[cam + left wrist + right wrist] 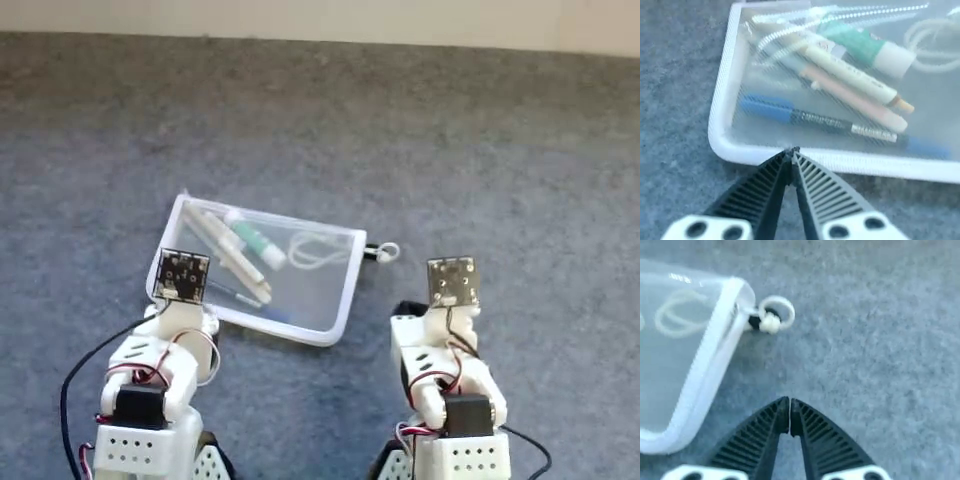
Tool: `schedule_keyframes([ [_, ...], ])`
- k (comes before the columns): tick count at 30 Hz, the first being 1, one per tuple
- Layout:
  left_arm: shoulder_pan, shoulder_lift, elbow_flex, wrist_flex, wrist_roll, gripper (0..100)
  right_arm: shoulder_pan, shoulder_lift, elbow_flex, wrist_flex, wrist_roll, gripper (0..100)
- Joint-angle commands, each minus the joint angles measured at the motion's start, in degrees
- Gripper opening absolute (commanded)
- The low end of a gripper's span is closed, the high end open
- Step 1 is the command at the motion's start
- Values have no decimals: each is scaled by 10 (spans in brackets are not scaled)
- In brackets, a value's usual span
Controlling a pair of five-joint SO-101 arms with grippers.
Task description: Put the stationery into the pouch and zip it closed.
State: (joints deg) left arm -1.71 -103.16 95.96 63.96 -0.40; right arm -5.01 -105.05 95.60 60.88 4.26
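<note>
A clear pouch with a white zip border lies flat on the grey carpet, holding a green-and-white glue stick, cream pens, a blue pen and a white cord loop. Its zip pull ring sticks out at the pouch's right corner. My left gripper is shut, empty, tips just off the pouch's near white edge. The right gripper is shut and empty too, over bare carpet a little short of the pull ring and beside the pouch's edge.
Grey carpet spreads all around the pouch. A pale wall strip runs along the far edge. Both arm bases stand at the near side.
</note>
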Motion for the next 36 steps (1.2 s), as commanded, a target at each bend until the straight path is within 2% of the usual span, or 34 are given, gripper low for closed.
schedule_keyframes([
  [1,-1,-7,13,61,-7,6,7,0,74,44,-3,5],
  [7,-2,-7,13,120,-8,6,7,-2,73,105,1,5],
  [36,-1,-7,13,120,-7,6,7,-2,73,104,1,5],
])
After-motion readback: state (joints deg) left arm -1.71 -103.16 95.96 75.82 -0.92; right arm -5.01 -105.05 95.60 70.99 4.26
